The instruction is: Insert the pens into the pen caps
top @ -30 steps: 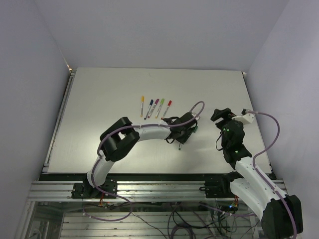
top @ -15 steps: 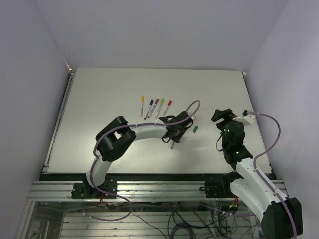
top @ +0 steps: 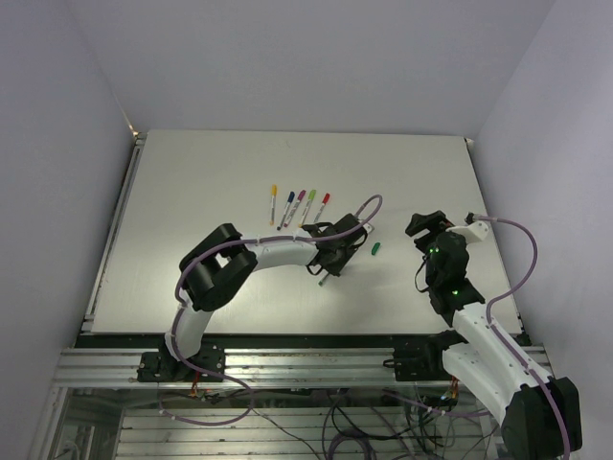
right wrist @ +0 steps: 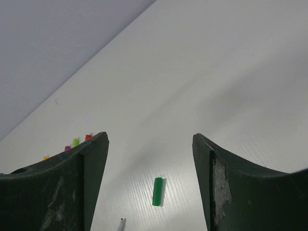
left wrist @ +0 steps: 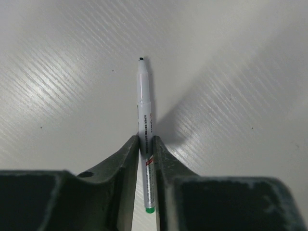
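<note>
The slim white green-ended plastic pen (left wrist: 144, 96), probably light, stiff and slick, sits pinched mid-barrel in the left hand (left wrist: 145, 143) over the pale table (left wrist: 240, 72). The stubby green plastic cap (right wrist: 157, 191) lies nearby; the right hand (right wrist: 150, 144) gapes empty.

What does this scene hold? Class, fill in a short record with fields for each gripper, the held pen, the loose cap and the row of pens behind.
left gripper: shut on a slim white-grey marker pen
held pen: uncapped, green end towards the wrist, dark tip pointing away
right gripper: open, holding nothing
short green plastic cap: lying loose on the white table, between the two grippers
row of capped pens: five side by side beyond the left gripper; caps yellow, blue, magenta, green, red
step left: held pen not yet capped
</note>
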Motion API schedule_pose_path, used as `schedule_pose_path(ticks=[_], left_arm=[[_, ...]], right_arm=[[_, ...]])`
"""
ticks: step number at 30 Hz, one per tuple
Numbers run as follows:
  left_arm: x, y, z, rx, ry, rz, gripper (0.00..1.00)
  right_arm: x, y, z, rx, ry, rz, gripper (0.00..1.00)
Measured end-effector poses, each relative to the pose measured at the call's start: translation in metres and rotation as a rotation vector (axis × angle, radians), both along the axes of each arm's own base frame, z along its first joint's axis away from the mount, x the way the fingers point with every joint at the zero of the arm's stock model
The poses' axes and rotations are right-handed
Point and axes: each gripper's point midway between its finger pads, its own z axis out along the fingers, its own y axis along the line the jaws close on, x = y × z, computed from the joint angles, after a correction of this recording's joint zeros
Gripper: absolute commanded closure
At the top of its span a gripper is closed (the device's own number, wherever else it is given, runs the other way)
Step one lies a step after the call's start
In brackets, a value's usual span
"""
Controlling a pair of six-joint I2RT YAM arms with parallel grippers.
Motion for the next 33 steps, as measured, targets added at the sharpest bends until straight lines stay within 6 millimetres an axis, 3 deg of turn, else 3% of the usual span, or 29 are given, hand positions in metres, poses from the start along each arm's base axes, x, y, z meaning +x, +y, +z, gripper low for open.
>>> schedule_pose_path(ticks=[9, 14, 16, 22, 28, 33], left_arm=[[-0.006, 0.009, -0.001, 0.017, 0.016, -0.002, 0.61], [-0.008, 0.011, -0.002, 0.021, 0.021, -0.004, 0.78], [-0.008, 0.011, -0.002, 0.021, 0.023, -0.005, 0.92], [-0.008, 0.009, -0.003, 0.018, 0.041, -0.018, 0.93], [-0.001, 0.010, 0.002, -0.024, 0.056, -0.006, 0.93], [0.008, 0.018, 0.006, -0.076, 0.069, 0.023, 0.93]], right_arm=[[0.000, 0.000, -0.001, 0.006, 0.002, 0.000, 0.31], [0.000, 0.002, -0.003, 0.011, 0.007, 0.005, 0.32], [0.000, 0.002, -0.003, 0.012, 0.008, 0.005, 0.33], [0.000, 0.001, -0.005, 0.009, 0.016, 0.003, 0.45], [-0.001, 0.000, -0.035, -0.033, 0.157, -0.003, 0.58], [0.003, 0.009, -0.065, -0.068, 0.298, 0.055, 0.72]])
